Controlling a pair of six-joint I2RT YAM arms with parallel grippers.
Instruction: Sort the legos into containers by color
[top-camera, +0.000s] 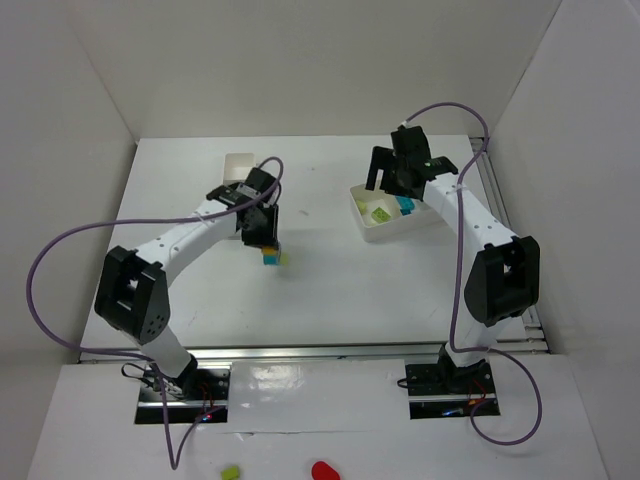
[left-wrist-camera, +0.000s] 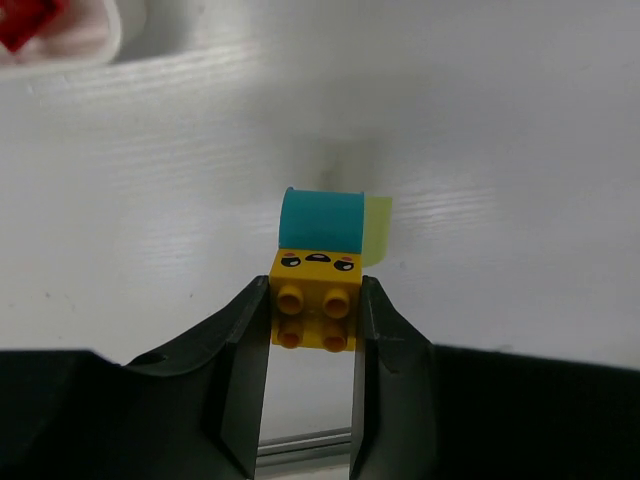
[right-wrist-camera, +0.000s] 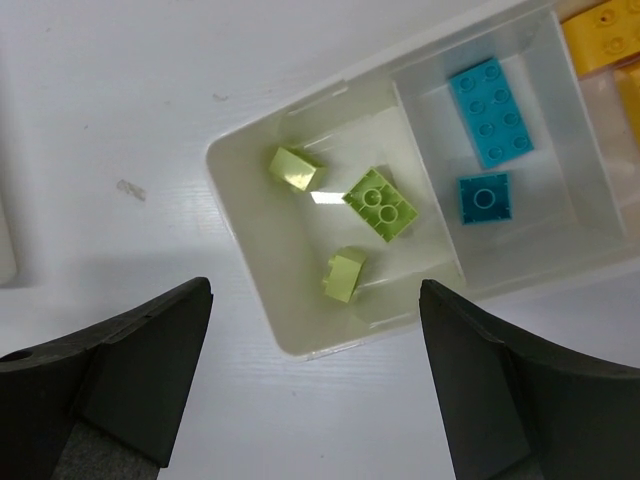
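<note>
The yellow brick (left-wrist-camera: 315, 300), which has a small face on it, is clamped by the left pincer (left-wrist-camera: 315, 292). Its two fingers (left-wrist-camera: 250, 360) are pressed on the brick's two sides. The brick is found near the middle of the table (top-camera: 330, 300), a little to the left. Whether it is lifted off the table cannot be told. A cyan brick (left-wrist-camera: 322, 220) is touching its underside. A thin lime piece (left-wrist-camera: 378, 228) is seen just behind the cyan one. Whether the three are stuck together cannot be told.

The left tray (top-camera: 238, 164) is set near the back edge of the table, past the left pincer and apart from these bricks. In the left wrist view only its round corner is seen, with a red brick (left-wrist-camera: 25, 20) inside.

The right pincer (right-wrist-camera: 315, 300) is held wide apart and nothing is gripped by it. It is held above the end of the right tray (right-wrist-camera: 245, 255). Three lime bricks (right-wrist-camera: 380, 203) are kept in the end part. Two cyan bricks (right-wrist-camera: 490, 112) are kept in the next part. Yellow bricks (right-wrist-camera: 600, 30) are seen in the last part, cut off by the picture's edge.

The right tray is placed close to the right edge of the table. A wide strip of white table is seen between it and the clamped brick. The table is shut in by white walls (top-camera: 90, 150) at the left, back and right.
</note>
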